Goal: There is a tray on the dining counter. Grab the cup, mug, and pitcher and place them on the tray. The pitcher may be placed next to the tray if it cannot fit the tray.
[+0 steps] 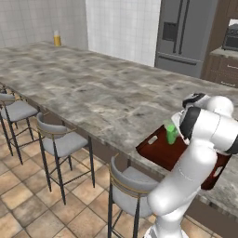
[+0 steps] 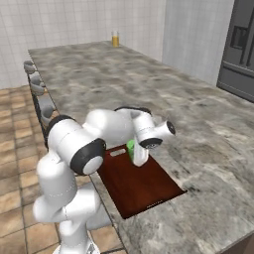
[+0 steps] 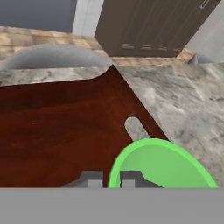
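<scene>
The green cup [image 1: 172, 133] sits upright over the dark red-brown tray [image 1: 160, 151], near the short end with the slot handle, and whether its base touches the wood cannot be told. The tool [image 3: 111, 180] is closed on the cup's rim: in the hand view its two dark tips straddle the near wall of the cup [image 3: 162, 164], one inside the green rim and one outside. The tray [image 2: 139, 186] lies at the stool-side edge of the grey marbled bench [image 2: 198, 124], its long side just inside that edge in the left base view. Its surface around the cup [image 2: 131, 149] is bare, and the slot handle [image 3: 136, 128] shows just beyond the cup. The white arm [image 2: 79, 144] bends over the tray from the stool side and hides part of it. Below the bench edge stand grey-seated bar stools [image 1: 62, 142] on a tan tiled floor. Far off, at the opposite corner of the bench, stands the yellow-orange pitcher [image 1: 56, 38], well apart from the tray. A dark steel refrigerator [image 1: 186, 35] stands against the back wall.
</scene>
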